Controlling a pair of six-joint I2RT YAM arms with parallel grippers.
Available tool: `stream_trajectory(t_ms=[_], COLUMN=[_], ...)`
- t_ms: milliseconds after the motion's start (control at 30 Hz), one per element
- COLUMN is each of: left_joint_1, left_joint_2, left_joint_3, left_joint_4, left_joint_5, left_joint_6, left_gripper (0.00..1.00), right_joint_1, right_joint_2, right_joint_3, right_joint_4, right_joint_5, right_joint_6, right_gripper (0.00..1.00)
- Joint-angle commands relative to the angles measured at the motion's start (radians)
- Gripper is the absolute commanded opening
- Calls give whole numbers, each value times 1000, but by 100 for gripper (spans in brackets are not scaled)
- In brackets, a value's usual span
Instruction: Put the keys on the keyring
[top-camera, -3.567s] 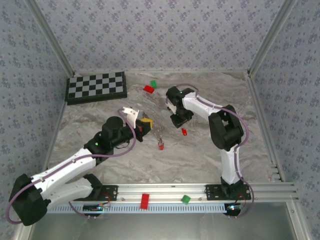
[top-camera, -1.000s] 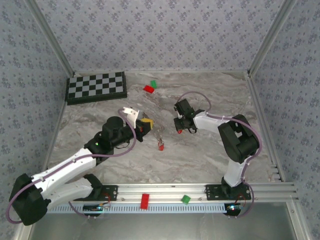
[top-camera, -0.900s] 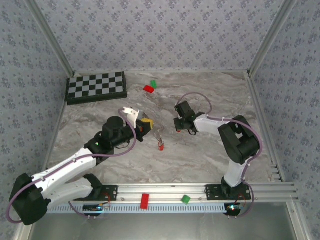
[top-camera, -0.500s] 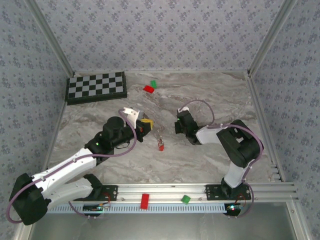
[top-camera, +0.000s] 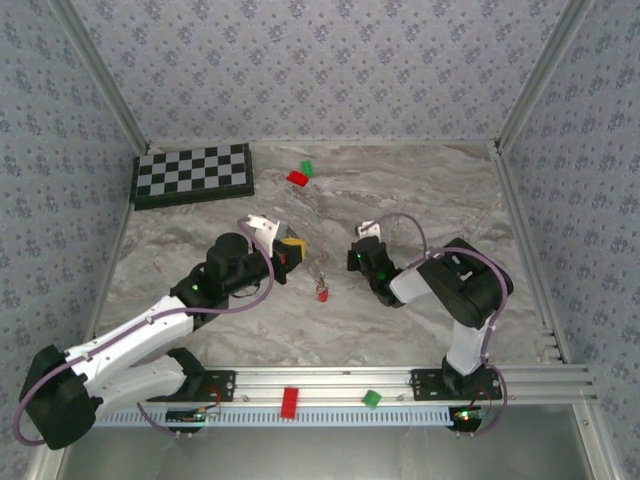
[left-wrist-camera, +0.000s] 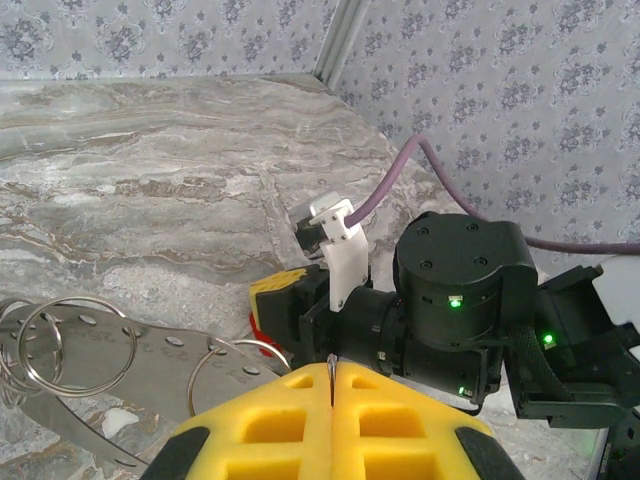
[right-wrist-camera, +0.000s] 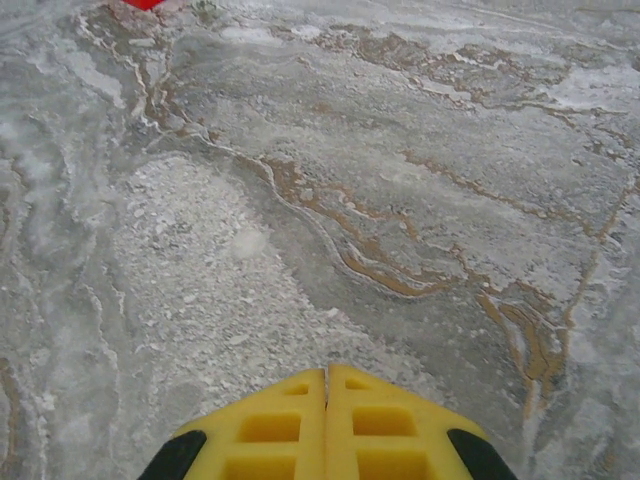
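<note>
I note the left gripper closed, the keyring band running out from under its jaws (pinched or not, I cannot tell). The right gripper is closed over the bare table. One red key lies between both grippers, slightly nearer

Tabletop layout, both arms reaching in from the near edge.

Back left on the table: checkerboard. Back centre, to its right: two small blocks side by side. Mid-table: left gripper and right gripper facing each other, near but apart, with a key between them, slightly nearer the front. Keyring well above the table just beside the left gripper's tips. On the front rail: a longer block left of a smaller block.
</note>
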Motion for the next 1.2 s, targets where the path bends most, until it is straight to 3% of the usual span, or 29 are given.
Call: stream_trajectory(t_ms=[0,67,167,233,467,600,867,1167], left_joint_1=[-4,-4,-5,-3,-3,-4,-4,-4], left_joint_2=[-7,-8,-9,-11,-23,-29,-25,-39], left_joint_3=[10,10,9,9,9,7,9,8], left_joint_4=[59,59,58,56,54,53,52,46], left_joint_5=[5,4,4,3,1,2,1,-2], left_joint_6=[-2,-2,-3,-1,0,0,1,3], left_gripper=[0,0,0,0,0,0,0,0], right_joint_1=[13,14,14,11,-17,-75,-162,-180], right_joint_2=[14,-10,-71,-116,-260,-261,-55,200], right_joint_3=[-20,-17,-13,-3,160,309,764,1112], right_joint_4=[71,43,-31,-92,-567,-841,-1442,-1816], right_joint_5=[40,43,53,47,-45,-176,-394,-458], right_joint_6=[19,14,11,8,8,14,-69,-171], right_gripper=[0,2,35,46,48,44,35,32])
